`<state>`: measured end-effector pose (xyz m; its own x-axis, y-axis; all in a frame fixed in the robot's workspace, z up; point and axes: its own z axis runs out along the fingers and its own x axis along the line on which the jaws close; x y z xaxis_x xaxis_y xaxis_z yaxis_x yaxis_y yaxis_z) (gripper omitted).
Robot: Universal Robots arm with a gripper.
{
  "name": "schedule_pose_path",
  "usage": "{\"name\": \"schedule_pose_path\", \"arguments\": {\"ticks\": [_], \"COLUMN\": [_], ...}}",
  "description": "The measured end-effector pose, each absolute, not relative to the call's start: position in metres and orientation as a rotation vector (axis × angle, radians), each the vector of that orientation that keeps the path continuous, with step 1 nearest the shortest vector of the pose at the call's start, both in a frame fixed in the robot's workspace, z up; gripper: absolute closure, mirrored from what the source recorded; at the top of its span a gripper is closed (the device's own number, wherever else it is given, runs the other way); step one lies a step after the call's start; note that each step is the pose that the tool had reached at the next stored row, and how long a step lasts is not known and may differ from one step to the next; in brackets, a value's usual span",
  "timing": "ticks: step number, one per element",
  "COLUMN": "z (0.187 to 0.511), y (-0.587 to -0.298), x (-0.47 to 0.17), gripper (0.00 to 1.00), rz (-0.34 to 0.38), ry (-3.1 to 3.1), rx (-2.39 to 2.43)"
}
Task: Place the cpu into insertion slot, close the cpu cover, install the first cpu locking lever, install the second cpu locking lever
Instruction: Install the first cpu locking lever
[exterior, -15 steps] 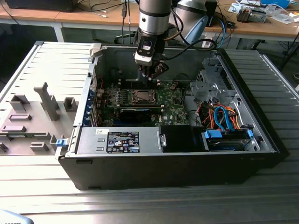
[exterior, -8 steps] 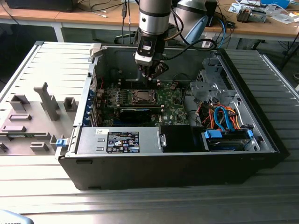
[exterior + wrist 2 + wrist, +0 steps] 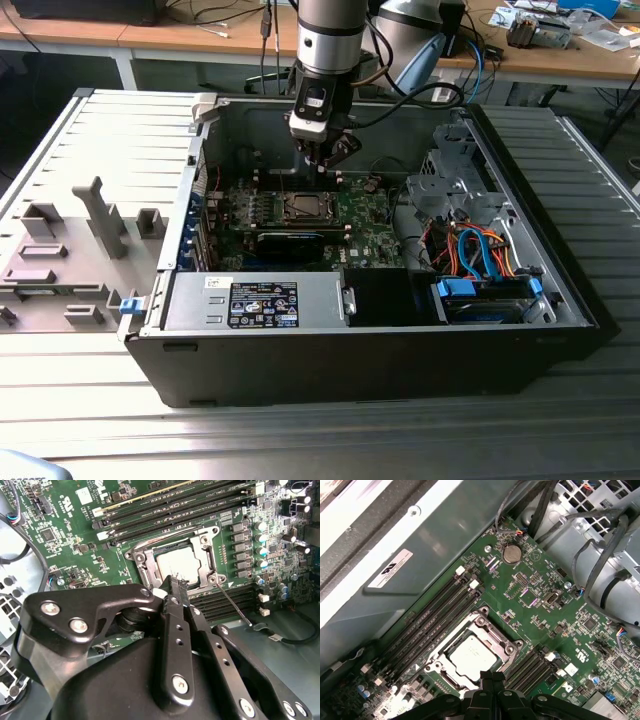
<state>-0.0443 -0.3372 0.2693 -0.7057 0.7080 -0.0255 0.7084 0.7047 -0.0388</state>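
**CPU seated, lever still loose**

Silvery-grey square cpu (image 3: 470,657) sits in the silver-rimmed square insertion slot (image 3: 447,677), with the thin silvery frame cpu cover (image 3: 491,630) down over it. Black gripper (image 3: 175,580) is pinched narrow, empty, tip at the socket edge. Thin wire lever (image 3: 234,605) looks unlatched: press low and steady, and avoid scraping the green circuit board (image 3: 65,545).

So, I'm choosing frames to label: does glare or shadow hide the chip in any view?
Exterior view: the chip sits dim inside the shadowed case. Second wrist view: the chip shines pale under glare. First wrist view: the chip is evenly lit, mild sheen.
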Motion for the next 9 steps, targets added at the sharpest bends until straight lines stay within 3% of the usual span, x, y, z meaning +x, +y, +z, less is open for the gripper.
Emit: {"name": "schedule_pose_path", "arguments": {"ticks": [9], "z": [0.2693], "y": [-0.3372], "x": [-0.0443], "gripper": [0.89], "rz": [-0.071], "ry": [2.899], "rx": [1.184]}}
